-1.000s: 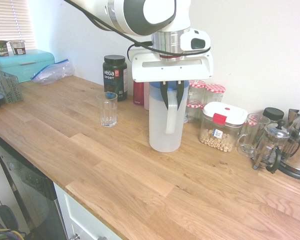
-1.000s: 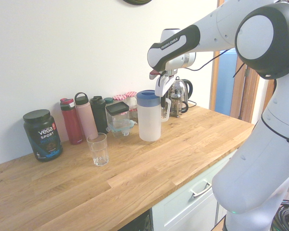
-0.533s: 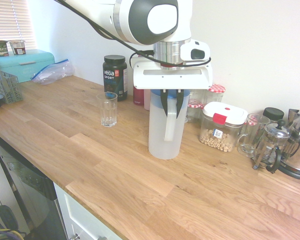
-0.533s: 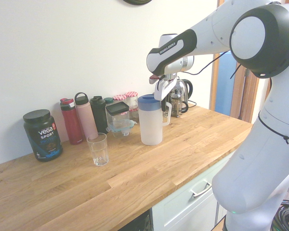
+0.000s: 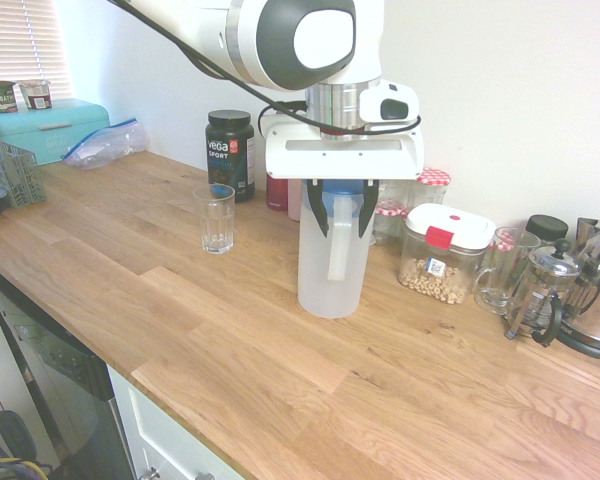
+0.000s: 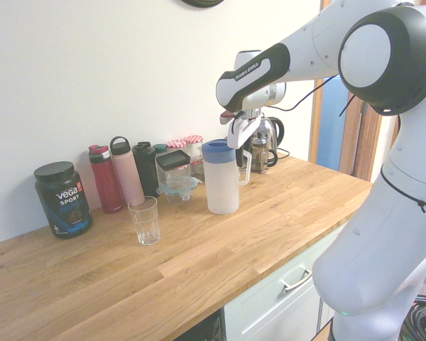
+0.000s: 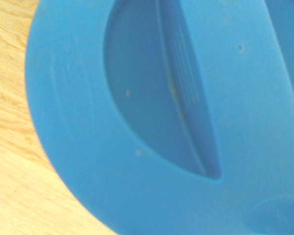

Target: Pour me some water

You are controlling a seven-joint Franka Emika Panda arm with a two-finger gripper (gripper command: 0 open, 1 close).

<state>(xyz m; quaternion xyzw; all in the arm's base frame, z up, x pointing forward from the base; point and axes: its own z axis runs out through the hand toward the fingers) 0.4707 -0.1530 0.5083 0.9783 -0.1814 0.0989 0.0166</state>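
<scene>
Item: jug [image 5: 332, 265], tall, translucent white plastic, blue lid [image 7: 152, 117], white handle [image 5: 340, 235]. Stands upright on the wooden worktop [image 5: 230, 340], base apparently flat on the wood. Water level inside cannot be read through the wall.

Gripper [image 5: 342, 203]: directly above the jug, dark fingers down on either side of the handle's top and opening away from it; it appears to be letting go of the jug's handle, though actual contact is hard to confirm.

Near the jug: drinking glass [image 5: 215, 218], empty-looking, apart from the jug on the side away from the kettle. Behind the jug, against the wall: a dark supplement tub [image 5: 230, 152], a row of bottles [image 6: 126, 170], red-lidded jars [image 5: 430, 185]. Beside the jug on the other side, a clear cereal container [image 5: 445, 252], then a French press [image 5: 540, 290].

Risks, as judged: a hold only at the handle's top lets a heavy jug swing or slip once lifted; tipping towards the glass may overshoot its narrow mouth; the lid may be turned shut and block the pour.

View differences: the first exterior view shows the fingers framing the handle. The second exterior view shows the gap between jug and glass. The wrist view shows only the lid and a strip of wood.
</scene>
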